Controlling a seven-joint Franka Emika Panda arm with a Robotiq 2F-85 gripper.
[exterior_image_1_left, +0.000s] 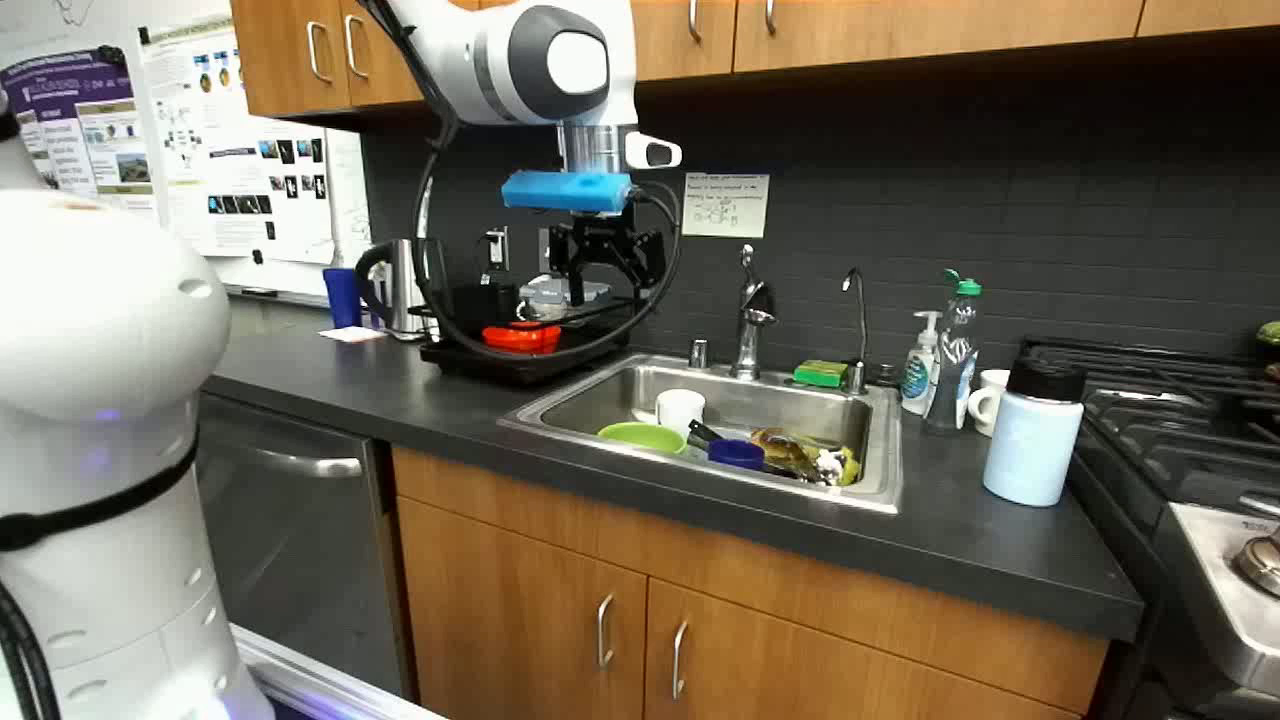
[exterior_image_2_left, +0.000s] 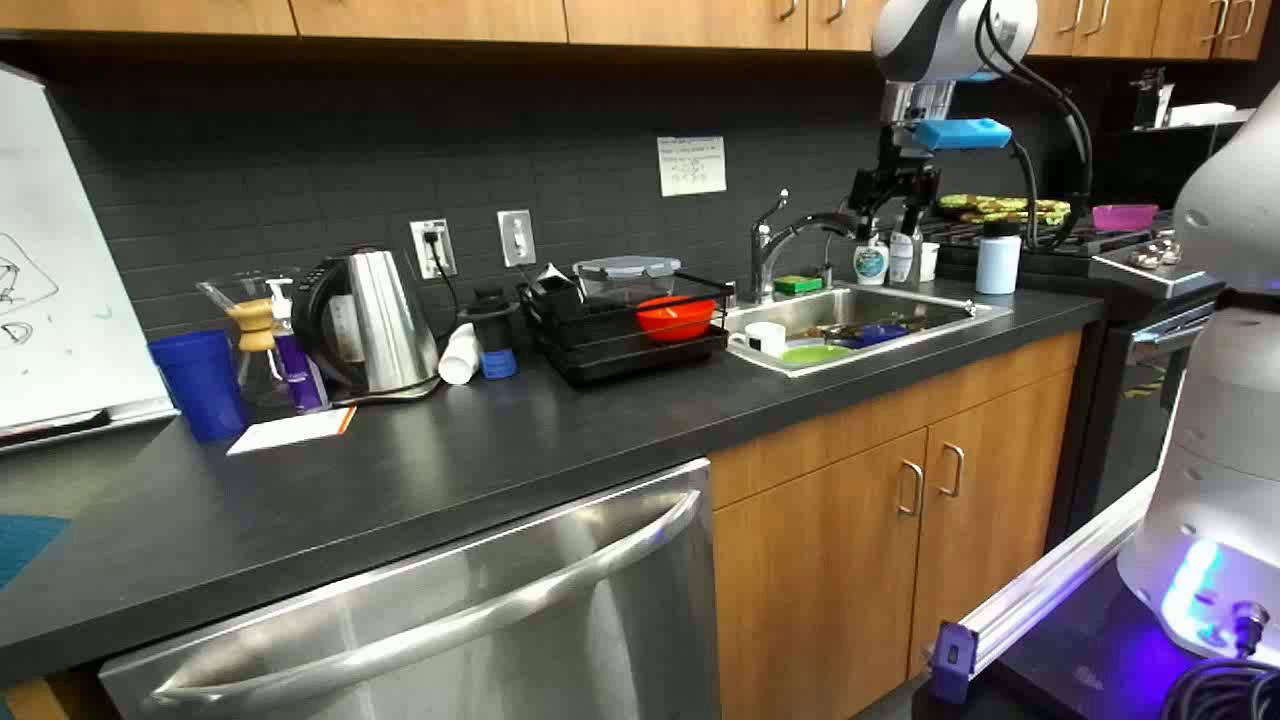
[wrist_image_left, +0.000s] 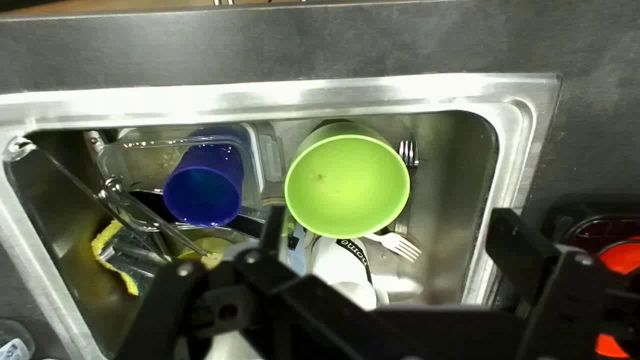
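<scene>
Gripper (exterior_image_2_left: 887, 234): its fingers are spread wide and hold nothing; it hangs above the sink (wrist_image_left: 350, 92) and touches no thing in it.
Green bowl (wrist_image_left: 347, 187): in the wrist view it shows nearest to the fingers; it sits in the sink, close to the front wall, nearer to the end where the drying rack (exterior_image_2_left: 640, 358) is.
White mug (wrist_image_left: 336, 262): just behind the bowl, toward the faucet (exterior_image_2_left: 763, 262); the bowl's rim hides a part of it.
White fork (wrist_image_left: 397, 245): its tines come out beside the bowl's rim.
Metal fork (wrist_image_left: 408, 152): between the bowl and the sink wall at the rack end.
Blue cup (wrist_image_left: 202, 197): tilted, overlapping the clear container (wrist_image_left: 145, 155); inside or on top, I cannot tell.
Drying rack: on the counter (exterior_image_2_left: 560, 430), just beside the sink, with the red bowl (exterior_image_2_left: 677, 318) in it.
Bowl wall: for a grip here, I judge one finger inside and one outside, at the rack end, as best; the metal fork should not be pinched together with it.
Faucet spout: in an exterior view it overlaps the gripper and the depth is unclear, so slow, vertical movement seems wise.
</scene>
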